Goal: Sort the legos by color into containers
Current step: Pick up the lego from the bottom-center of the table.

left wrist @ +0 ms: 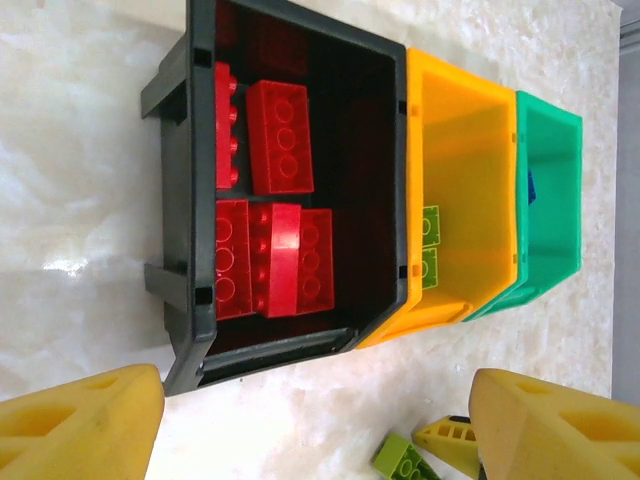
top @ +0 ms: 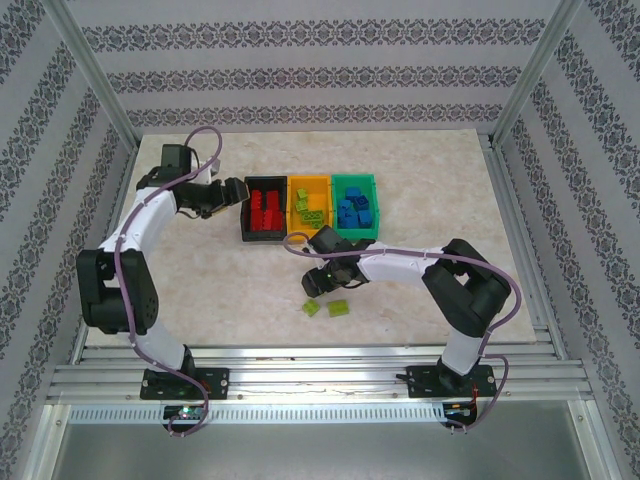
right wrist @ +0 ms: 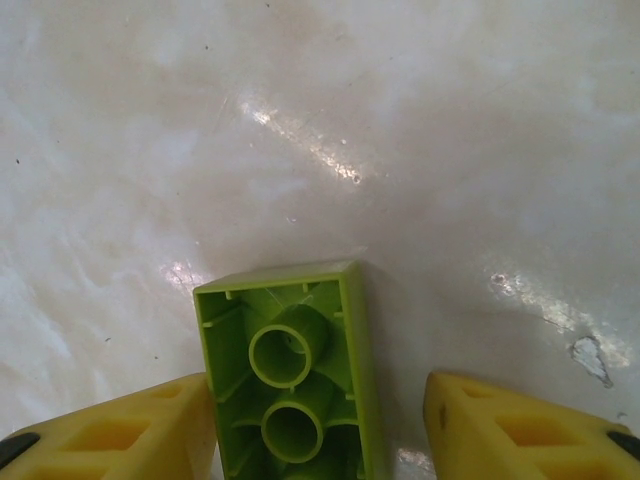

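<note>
lime-green plastic lego brick: probably light, stiff, slick; pinch across long sides. straddled by half-open right gripper. left gripper wide, empty.

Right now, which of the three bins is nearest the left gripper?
The black bin, holding red bricks: it ends the row just ahead of the left gripper; the orange-yellow bin and green bin lie beyond it.

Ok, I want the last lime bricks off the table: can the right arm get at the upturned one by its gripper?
Probably yes. The lime brick lies hollow side up between the open fingers of the right gripper. There is a gap on one side, and nothing stands in the way of closing on it.
</note>
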Motion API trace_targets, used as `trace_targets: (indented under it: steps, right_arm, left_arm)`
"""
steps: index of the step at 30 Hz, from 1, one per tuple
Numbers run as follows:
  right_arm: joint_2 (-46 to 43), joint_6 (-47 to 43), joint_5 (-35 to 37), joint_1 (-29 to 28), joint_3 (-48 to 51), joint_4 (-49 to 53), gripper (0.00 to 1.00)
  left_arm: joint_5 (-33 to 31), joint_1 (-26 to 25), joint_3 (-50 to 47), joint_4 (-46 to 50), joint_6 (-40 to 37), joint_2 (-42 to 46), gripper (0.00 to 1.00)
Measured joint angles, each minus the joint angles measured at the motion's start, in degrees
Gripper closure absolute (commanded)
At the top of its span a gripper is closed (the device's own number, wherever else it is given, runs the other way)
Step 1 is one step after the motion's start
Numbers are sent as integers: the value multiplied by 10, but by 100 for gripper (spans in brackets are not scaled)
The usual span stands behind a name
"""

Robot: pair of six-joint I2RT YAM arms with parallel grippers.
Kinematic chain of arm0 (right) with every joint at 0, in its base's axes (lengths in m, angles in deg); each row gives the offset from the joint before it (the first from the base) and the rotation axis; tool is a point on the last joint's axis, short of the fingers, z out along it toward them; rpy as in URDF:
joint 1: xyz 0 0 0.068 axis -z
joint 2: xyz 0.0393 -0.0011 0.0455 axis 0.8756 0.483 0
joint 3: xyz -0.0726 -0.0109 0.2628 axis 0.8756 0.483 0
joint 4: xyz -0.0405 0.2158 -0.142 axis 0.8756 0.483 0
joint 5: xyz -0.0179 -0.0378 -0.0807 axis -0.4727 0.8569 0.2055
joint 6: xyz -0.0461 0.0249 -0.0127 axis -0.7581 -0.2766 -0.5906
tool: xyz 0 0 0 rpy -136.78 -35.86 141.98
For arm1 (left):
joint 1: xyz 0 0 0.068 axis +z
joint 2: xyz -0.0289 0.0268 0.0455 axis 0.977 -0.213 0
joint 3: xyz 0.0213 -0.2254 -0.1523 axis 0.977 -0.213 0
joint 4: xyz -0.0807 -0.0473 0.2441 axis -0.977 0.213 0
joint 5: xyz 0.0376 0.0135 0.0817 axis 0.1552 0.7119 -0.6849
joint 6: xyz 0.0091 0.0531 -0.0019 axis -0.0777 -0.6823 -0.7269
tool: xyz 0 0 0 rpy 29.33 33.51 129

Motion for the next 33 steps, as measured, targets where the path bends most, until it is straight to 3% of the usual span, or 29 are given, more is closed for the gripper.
trace_targets:
  steps: [6, 12, 14, 23, 33]
  right_arm:
    - [2, 0, 2, 0, 0, 0, 46]
    - [11, -3, 19, 0, -13, 15, 73]
    - [13, -4, 19, -1, -18, 19, 77]
    - [10, -4, 17, -1, -20, 23, 77]
    - [-19, -4, 10, 0, -4, 3, 77]
  left_arm:
    - [12, 2, 61, 54, -15, -35, 20]
    - [14, 2, 52, 59, -16, -32, 20]
    - [14, 2, 39, 60, -16, -23, 20]
    - [13, 2, 12, 73, -11, 60, 19]
    - [-9, 2, 77, 165, -33, 98, 18]
